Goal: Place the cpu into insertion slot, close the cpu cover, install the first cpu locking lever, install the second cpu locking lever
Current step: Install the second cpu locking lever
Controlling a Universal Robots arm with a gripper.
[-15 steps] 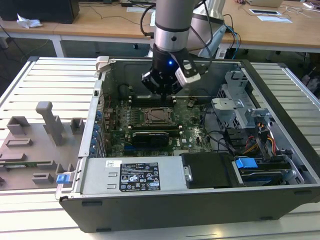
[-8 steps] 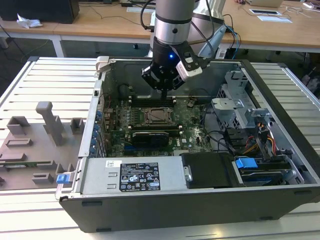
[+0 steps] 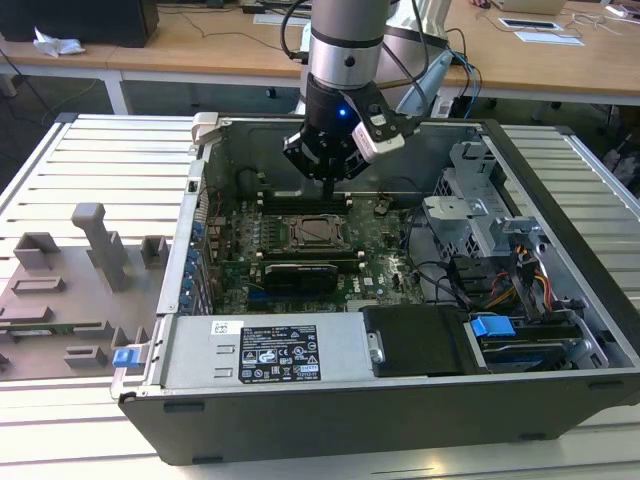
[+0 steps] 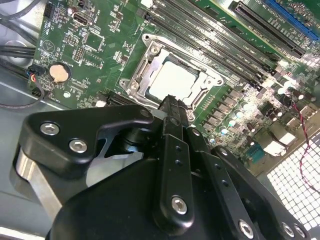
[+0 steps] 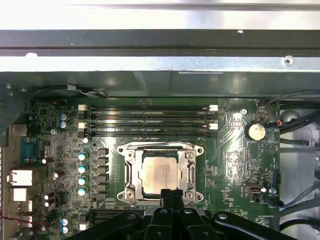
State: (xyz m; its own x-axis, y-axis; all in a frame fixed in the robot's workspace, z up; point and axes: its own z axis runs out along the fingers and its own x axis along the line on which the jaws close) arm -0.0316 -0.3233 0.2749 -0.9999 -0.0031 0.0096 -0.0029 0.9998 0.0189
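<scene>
With the cpu [image 5: 159, 175] already seated under the closed cpu cover [image 5: 131, 170], the gripper [image 5: 172, 192] hovers at the socket's edge, fingers pressed together and empty, seemingly to work a lever.

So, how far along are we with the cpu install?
The cpu lies seated in the insertion slot, and the cpu cover looks lowered around it. The end effector, fingers together and holding nothing, sits at the socket's edge. Whether either locking lever is latched, I cannot tell.

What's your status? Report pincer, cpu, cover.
Pincer shut, empty, at socket edge. Cpu seated in insertion slot. Cpu cover down over it. Nothing obstructing.
</scene>
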